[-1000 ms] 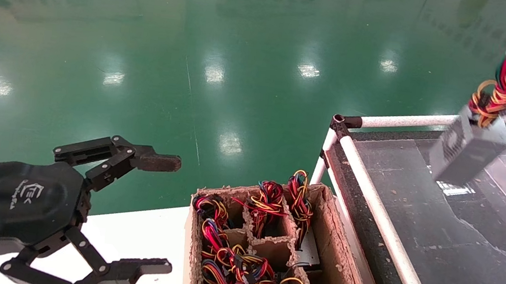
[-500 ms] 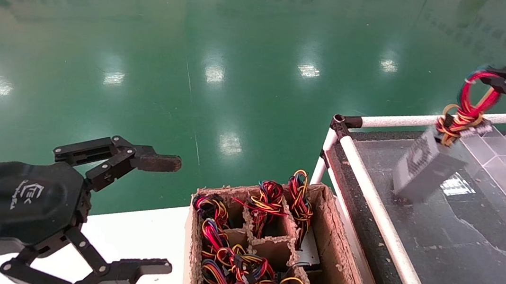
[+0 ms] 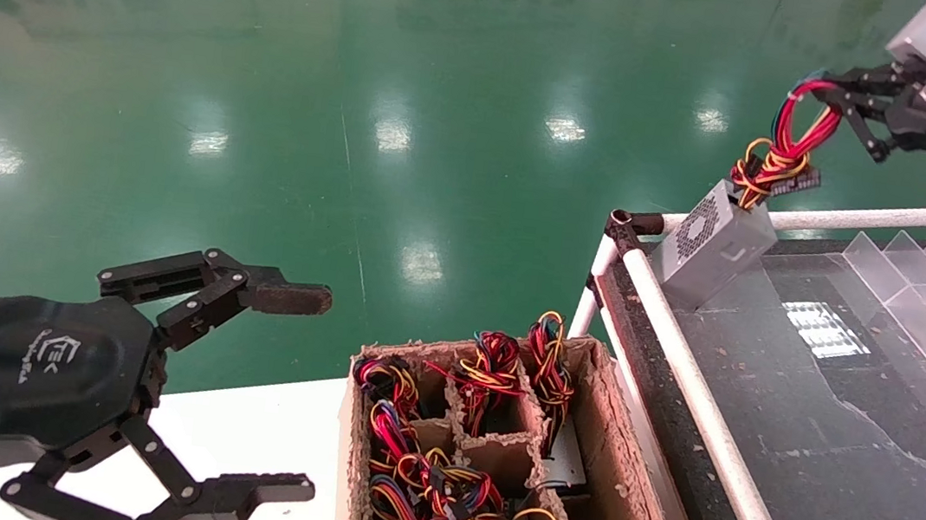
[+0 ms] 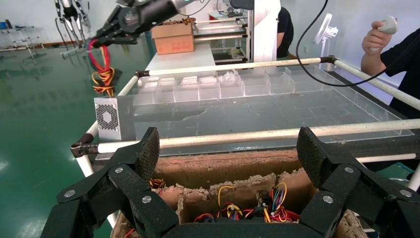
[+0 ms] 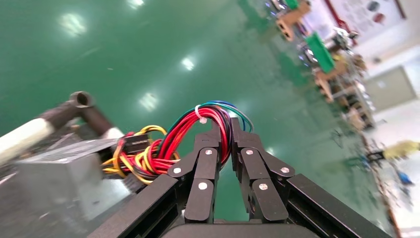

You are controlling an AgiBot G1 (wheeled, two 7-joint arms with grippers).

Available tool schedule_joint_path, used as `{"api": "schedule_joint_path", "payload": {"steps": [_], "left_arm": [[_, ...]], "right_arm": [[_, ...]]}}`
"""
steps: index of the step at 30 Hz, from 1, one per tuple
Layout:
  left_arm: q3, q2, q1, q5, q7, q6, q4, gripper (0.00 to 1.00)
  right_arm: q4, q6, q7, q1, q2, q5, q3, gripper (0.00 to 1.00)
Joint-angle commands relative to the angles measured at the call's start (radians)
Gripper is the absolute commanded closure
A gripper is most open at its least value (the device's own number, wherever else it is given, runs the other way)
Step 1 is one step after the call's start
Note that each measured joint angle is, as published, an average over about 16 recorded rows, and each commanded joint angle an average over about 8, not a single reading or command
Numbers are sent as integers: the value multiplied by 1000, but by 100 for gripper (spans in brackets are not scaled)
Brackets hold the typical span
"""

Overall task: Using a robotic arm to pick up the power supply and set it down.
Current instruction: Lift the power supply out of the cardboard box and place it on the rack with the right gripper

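Gripping the looped wires, the right tool (image 3: pixel 830 97) at two o'clock holds the power supply (image 3: pixel 713 247) tilted, its lower edge at the table's (image 3: pixel 800 438) far-left corner. The left tool (image 3: pixel 300 390) sits spread wide at eight o'clock, beside the cardboard box (image 3: pixel 620 487).

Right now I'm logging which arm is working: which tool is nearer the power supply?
The right tool. It is shut on the wire loop of the power supply, just above it. The left tool hangs open, far off beside the cardboard box.
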Motion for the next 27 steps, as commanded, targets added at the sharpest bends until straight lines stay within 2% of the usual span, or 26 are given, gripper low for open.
{"api": "schedule_joint_path", "payload": {"steps": [1, 7, 27], "left_arm": [[0, 0, 0, 0, 0, 0, 0, 0], [0, 0, 0, 0, 0, 0, 0, 0], [2, -1, 0, -1, 1, -1, 0, 0]], "right_arm": [[-26, 53, -8, 5, -27, -1, 1, 100], [-57, 97, -24, 9, -82, -6, -2, 100], [-99, 79, -52, 15, -158, -8, -4, 100]]}}
